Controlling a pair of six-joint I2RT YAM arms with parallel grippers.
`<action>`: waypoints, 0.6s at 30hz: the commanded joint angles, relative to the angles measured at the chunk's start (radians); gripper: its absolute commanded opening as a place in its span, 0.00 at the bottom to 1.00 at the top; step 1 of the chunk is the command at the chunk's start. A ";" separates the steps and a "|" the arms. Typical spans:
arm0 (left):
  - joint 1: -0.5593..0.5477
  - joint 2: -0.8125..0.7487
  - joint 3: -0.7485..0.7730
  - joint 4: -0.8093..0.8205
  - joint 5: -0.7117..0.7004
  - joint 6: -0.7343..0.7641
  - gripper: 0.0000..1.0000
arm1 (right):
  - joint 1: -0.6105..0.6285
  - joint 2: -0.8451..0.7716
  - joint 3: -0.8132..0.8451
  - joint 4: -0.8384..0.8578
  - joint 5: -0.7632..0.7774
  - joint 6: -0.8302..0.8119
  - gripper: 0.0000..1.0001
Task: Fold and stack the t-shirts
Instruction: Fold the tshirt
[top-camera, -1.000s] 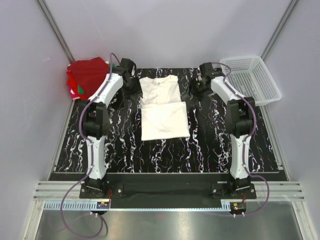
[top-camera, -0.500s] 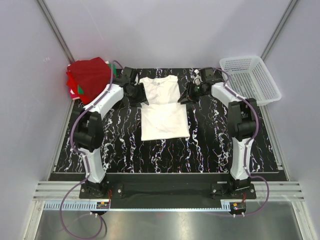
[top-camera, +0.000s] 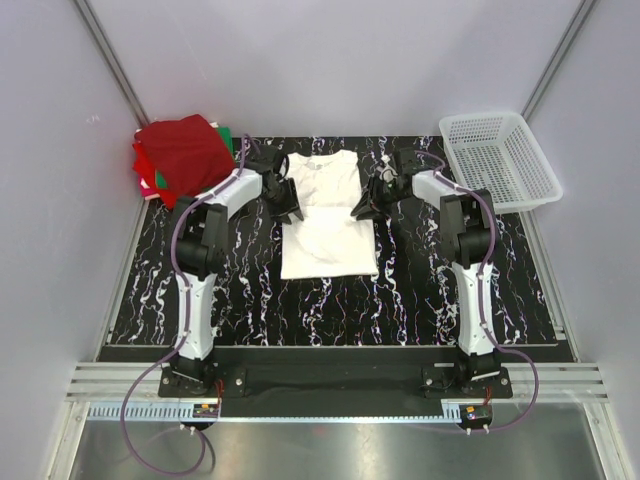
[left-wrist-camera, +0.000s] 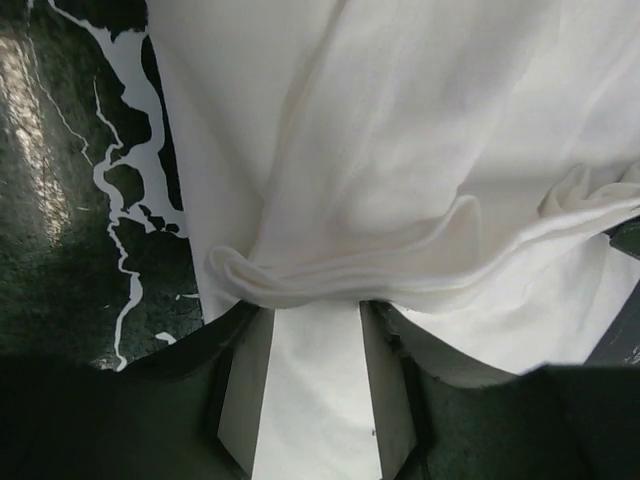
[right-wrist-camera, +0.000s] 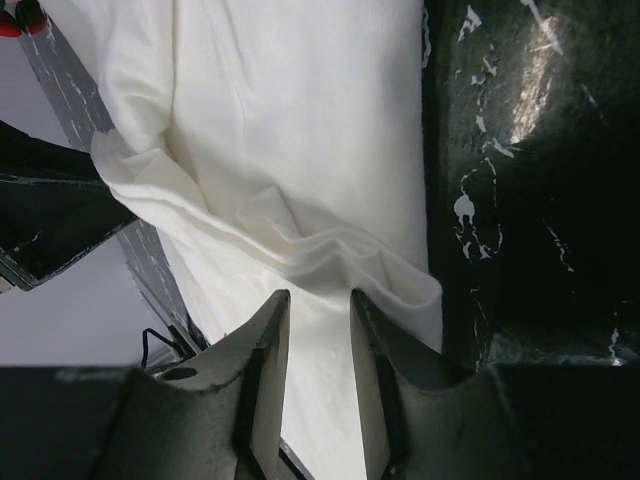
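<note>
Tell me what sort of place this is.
Likely a robotics lab test cell, not a home: bare grey walls with aluminium framing, two robot arms bolted to a black marbled table, a white t-shirt beside a white mesh basket.

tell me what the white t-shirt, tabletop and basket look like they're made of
white t-shirt: soft matte cotton-like knit, creasing into rounded folds.
tabletop: hard glossy black, white marble-like veins, glare spots; stone or laminate, unclear.
basket: rigid white plastic, probably, with open mesh walls.
</note>
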 joint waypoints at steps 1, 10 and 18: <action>0.002 0.007 0.059 -0.019 -0.008 0.027 0.44 | -0.006 -0.019 0.058 -0.013 -0.043 -0.011 0.39; -0.004 -0.324 -0.094 -0.080 -0.095 -0.010 0.48 | -0.008 -0.337 -0.067 -0.045 -0.027 -0.028 0.62; -0.064 -0.733 -0.660 0.113 -0.091 -0.103 0.50 | -0.006 -0.729 -0.664 0.044 0.113 0.020 0.64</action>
